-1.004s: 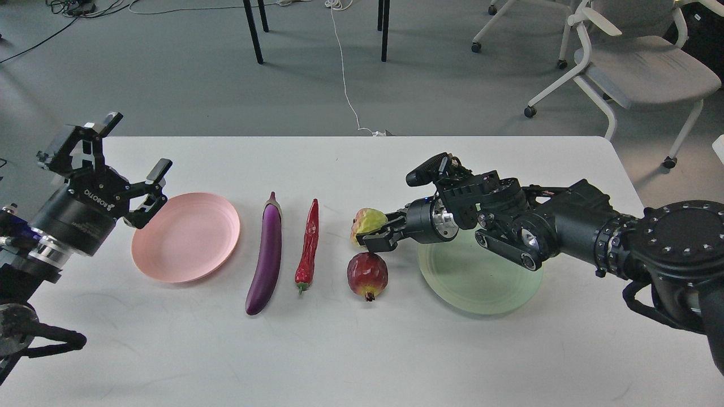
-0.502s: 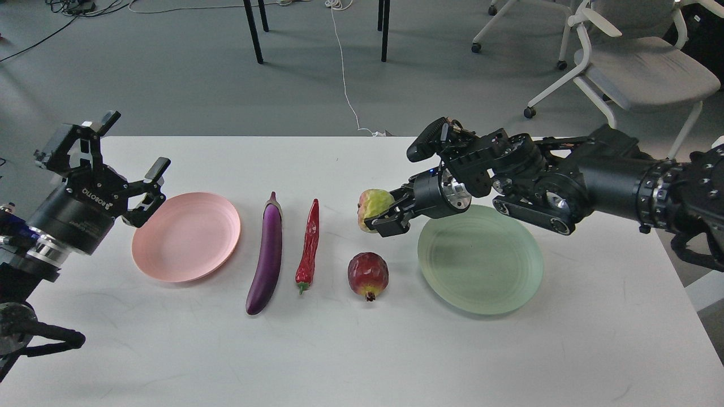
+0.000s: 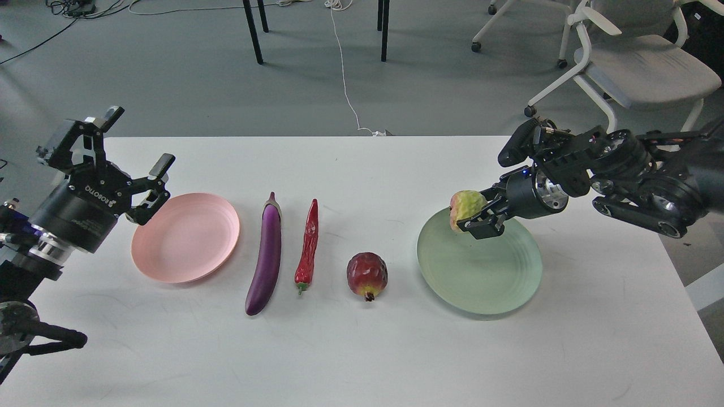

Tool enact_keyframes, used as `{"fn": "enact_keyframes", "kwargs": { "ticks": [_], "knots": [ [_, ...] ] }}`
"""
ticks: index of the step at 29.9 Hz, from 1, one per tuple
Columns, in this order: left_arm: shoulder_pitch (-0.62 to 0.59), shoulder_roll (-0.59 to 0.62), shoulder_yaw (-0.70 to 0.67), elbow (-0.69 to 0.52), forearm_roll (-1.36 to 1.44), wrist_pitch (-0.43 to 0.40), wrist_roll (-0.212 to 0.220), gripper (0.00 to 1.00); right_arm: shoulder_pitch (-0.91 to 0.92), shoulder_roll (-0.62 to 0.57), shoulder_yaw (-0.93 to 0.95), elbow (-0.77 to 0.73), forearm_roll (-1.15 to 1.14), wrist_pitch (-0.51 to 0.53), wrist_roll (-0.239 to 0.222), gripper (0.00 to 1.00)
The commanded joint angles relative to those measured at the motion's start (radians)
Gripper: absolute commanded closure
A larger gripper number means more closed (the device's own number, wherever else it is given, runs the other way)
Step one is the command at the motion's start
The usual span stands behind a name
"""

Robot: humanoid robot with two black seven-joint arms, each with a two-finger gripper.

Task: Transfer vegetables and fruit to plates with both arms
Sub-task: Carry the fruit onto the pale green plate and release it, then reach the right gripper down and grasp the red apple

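Observation:
My right gripper [image 3: 475,217] is shut on the yellow-green fruit [image 3: 465,208] and holds it in the air over the far left part of the pale green plate [image 3: 481,277]. The dark red fruit [image 3: 367,275] lies on the table left of that plate. The red chili pepper [image 3: 307,249] and the purple eggplant [image 3: 267,254] lie side by side at the table's middle. The pale pink plate [image 3: 185,237] is at the left. My left gripper [image 3: 133,164] is open and empty, hovering above the pink plate's far left rim.
The white table [image 3: 362,350] ends at its right edge near the green plate. On the grey floor behind stand a wheeled office chair [image 3: 633,68], black table legs [image 3: 254,34] and a white cable [image 3: 345,79].
My right gripper lifted the yellow-green fruit off the table and carried it right, from beside the dark red fruit to above the green plate. The left arm has barely moved.

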Motion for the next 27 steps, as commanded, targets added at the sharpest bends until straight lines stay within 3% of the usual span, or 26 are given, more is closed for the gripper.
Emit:
{"fn": "enact_keyframes", "kwargs": {
  "ticks": [1,3,5,11,18,27],
  "knots": [
    [0.000,0.000,0.000,-0.005,0.001,0.002,0.000,0.00,-0.012,-0.007,-0.002,0.000,-0.002,0.000,0.000,0.28],
    [0.000,0.001,0.000,-0.008,0.001,0.002,0.000,0.00,-0.016,-0.010,-0.002,0.000,-0.002,0.000,0.000,0.12],
    [0.000,0.001,0.000,-0.011,0.001,0.003,0.002,0.00,-0.014,-0.019,0.001,0.000,0.001,0.000,0.000,0.07],
    [0.000,0.003,0.000,-0.012,0.001,0.003,0.002,0.00,0.009,-0.019,0.021,0.029,0.012,0.000,0.000,0.03],
    [0.003,0.003,0.000,-0.014,0.001,0.003,0.002,0.00,0.121,-0.012,0.031,0.216,0.090,0.054,0.000,0.02],
    [0.014,0.006,-0.001,-0.023,0.003,0.005,0.002,0.00,0.116,0.144,0.031,0.246,0.115,0.049,0.000,0.02]
  ]
}}
